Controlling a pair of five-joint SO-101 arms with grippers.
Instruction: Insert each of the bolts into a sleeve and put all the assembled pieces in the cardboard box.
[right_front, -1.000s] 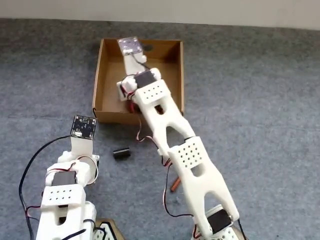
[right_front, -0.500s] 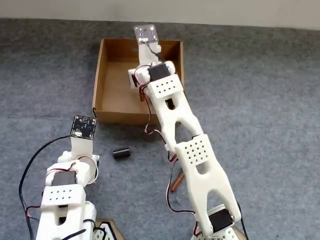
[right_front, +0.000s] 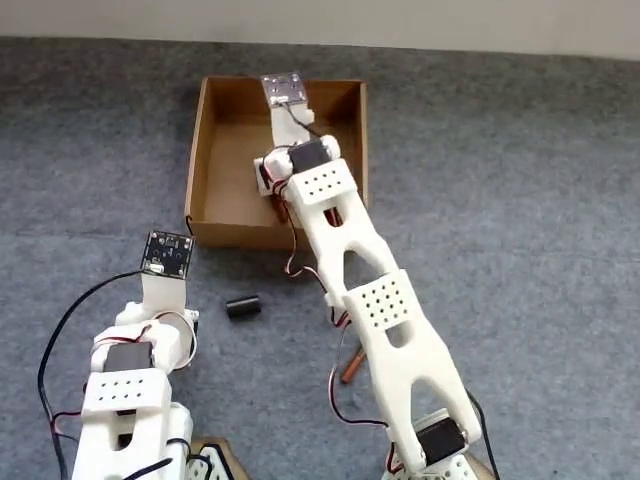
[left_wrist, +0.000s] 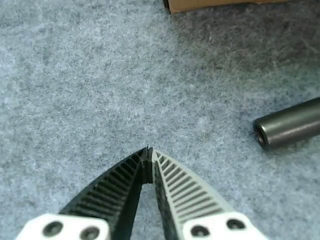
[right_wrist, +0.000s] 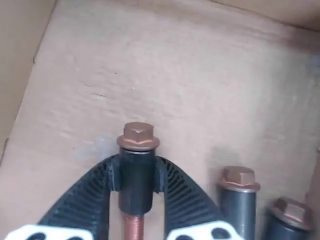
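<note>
Over the floor of the cardboard box (right_wrist: 150, 70), my right gripper (right_wrist: 136, 171) is shut on an assembled piece (right_wrist: 136, 180), a black sleeve with a copper bolt through it. Two more assembled pieces (right_wrist: 239, 197) stand close beside it in the box. In the high view the right arm (right_front: 330, 215) stretches into the cardboard box (right_front: 212, 150). My left gripper (left_wrist: 150, 154) is shut on nothing, low over the carpet. An empty black sleeve (left_wrist: 290, 129) lies a short way from it, also seen as the black sleeve (right_front: 242, 306) in front of the box.
A loose copper bolt (right_front: 349, 367) lies on the grey carpet next to the right arm's lower link. The left arm (right_front: 140, 350) stands at the near left. A corner of the box (left_wrist: 210, 4) is just beyond the left gripper.
The right arm's wrist swung right and farther across the box, then came back slightly. The left arm and the loose sleeve have not moved.
</note>
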